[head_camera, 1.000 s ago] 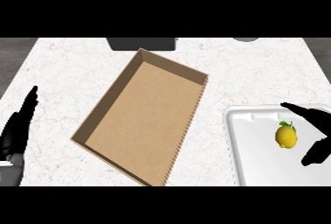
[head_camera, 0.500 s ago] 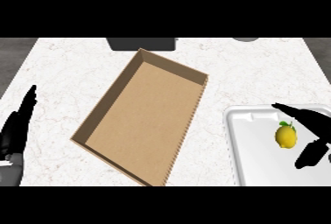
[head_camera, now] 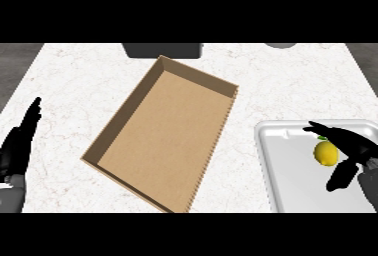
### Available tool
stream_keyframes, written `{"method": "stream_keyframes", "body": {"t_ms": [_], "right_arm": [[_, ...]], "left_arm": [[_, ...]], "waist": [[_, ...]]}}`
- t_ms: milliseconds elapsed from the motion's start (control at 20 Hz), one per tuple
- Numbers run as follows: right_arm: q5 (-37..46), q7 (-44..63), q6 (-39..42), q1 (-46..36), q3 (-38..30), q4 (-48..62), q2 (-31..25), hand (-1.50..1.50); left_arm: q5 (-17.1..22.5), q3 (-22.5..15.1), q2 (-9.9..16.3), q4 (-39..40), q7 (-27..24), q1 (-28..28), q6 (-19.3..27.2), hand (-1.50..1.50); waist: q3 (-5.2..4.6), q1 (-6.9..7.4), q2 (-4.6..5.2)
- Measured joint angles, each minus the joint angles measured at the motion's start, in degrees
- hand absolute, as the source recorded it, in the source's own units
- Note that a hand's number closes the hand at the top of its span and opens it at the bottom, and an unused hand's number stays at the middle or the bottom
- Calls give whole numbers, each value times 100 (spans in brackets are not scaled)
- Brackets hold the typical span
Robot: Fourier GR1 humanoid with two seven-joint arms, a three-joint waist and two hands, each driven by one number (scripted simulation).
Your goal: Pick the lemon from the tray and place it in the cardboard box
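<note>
Presently, lemon (head_camera: 326, 153) is seen on tray (head_camera: 295, 175), lower right of frame. R. hand (head_camera: 353, 150) is cupped around it, fingers spread wide, not gripping. L. hand (head_camera: 18, 145) rests open at left edge. Cardboard box (head_camera: 166, 137) sits mid-worktop.

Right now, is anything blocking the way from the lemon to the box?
Nothing visible: the small yellow lemon lies on the white tray, and only bare marble counter separates it from the open brown cardboard box.
</note>
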Motion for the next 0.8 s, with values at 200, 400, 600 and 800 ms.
{"method": "stream_keyframes", "body": {"t_ms": [200, 400, 600, 800], "right_arm": [[466, -141, -830, -159, 31, 276, 122, 150], [751, -361, -1390, -241, -17, 411, 145, 150], [1035, -417, -1928, -345, -85, 512, 158, 150], [1205, -623, -2337, -545, -47, 491, 273, 150]], "left_arm": [[-47, 4, -47, 132, 19, -144, -26, 0], [-89, 36, -68, -4, 53, -72, -40, 0], [-117, 97, -68, 96, 1, -116, -66, 0], [-149, 100, -110, -9, 0, -37, -69, 0]], "waist": [[-45, -6, -25], [-46, 6, -36], [-22, 7, -16], [3, 15, 5]]}}
